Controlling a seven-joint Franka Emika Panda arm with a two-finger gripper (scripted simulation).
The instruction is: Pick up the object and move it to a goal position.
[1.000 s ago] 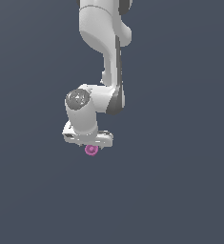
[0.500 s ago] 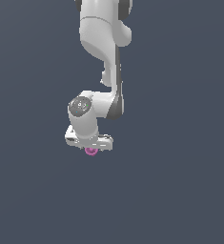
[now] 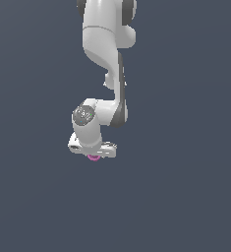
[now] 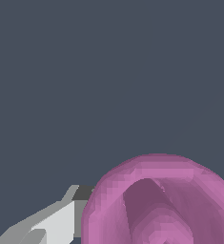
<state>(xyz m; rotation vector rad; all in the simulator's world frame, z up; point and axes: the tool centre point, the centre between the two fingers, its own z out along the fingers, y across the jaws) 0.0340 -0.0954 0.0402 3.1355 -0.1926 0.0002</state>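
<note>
The object [image 3: 93, 157] is a small pink-magenta ring. In the exterior view only its lower edge shows, under the white hand. My gripper [image 3: 94, 154] points down and is closed around it. In the wrist view the object [image 4: 156, 200] is very large and close, with a darker hollow centre. One white and grey finger [image 4: 56, 221] lies against its side. The other finger is hidden behind the ring.
The white arm [image 3: 104, 54] comes down from the top of the exterior view. The background all round is a plain dark grey-blue, with no other object in sight.
The wrist and hand have sunk slightly over the ring. Less of the ring shows beneath the hand than one second ago.
</note>
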